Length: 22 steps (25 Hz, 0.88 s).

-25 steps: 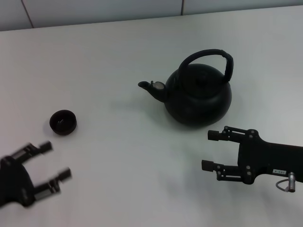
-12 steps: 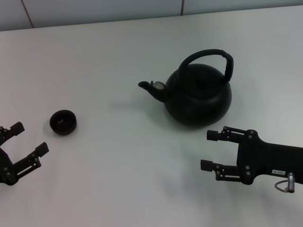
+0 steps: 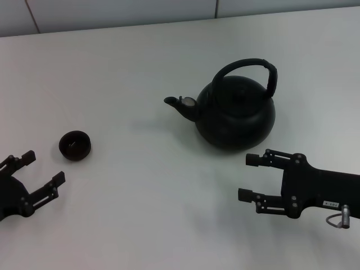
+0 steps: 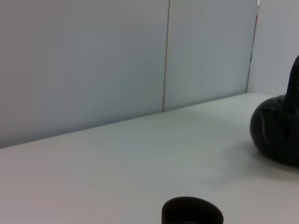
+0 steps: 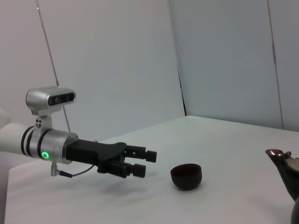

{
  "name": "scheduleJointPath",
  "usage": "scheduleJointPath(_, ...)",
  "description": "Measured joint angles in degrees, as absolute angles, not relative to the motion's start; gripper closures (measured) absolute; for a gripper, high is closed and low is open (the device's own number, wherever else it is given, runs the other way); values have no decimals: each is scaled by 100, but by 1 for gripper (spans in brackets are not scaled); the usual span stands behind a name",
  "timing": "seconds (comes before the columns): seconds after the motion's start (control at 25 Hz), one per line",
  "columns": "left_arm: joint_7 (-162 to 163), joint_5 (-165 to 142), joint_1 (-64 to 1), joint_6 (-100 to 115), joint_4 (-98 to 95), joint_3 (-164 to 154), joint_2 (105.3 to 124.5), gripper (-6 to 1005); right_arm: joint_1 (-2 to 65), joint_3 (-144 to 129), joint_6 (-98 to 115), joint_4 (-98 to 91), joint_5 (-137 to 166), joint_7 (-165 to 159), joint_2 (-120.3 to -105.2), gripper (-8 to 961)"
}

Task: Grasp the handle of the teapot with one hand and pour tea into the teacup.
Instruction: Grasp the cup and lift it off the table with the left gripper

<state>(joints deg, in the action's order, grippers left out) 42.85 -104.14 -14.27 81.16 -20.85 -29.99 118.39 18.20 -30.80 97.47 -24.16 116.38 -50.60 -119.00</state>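
Matte black all over, the teapot stands upright toward the far right part of the white worktop, a squat round body with a small lid knob and a short pointed spout aimed toward the left edge. Its handle is a thick arched hoop rising over the lid, with nothing touching it. No brand or lettering shows on the pot; the only label anywhere is a small white tag on the right arm's wrist housing, too small to read.

Well apart from the pot, near the left edge, sits the teacup, a tiny dark brown-black handleless bowl, upright; the right wrist view shows it low and rounded, with the spout tip at the frame's side.

Near the front right corner, the right gripper hovers just in front of the teapot, its two screw-studded fingers spread apart and holding nothing. By the front left corner, the left gripper sits just in front of the teacup, fingers likewise parted and empty; a green light glows on its silver wrist in the right wrist view.
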Motion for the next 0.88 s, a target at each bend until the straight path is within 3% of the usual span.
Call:
scheduleJointPath(0.32,4229,-10402,-1500,8036,-2063,-3008,11850,167,1853,-3075,9732,-2417,11636,-5066,-11900,192)
scheduleJointPath(0.88,3985,-10414,-2205,7216,-1464,-3005,11857,166,1906,-2990,9745,-2417,11610,-5071,-11892,193)
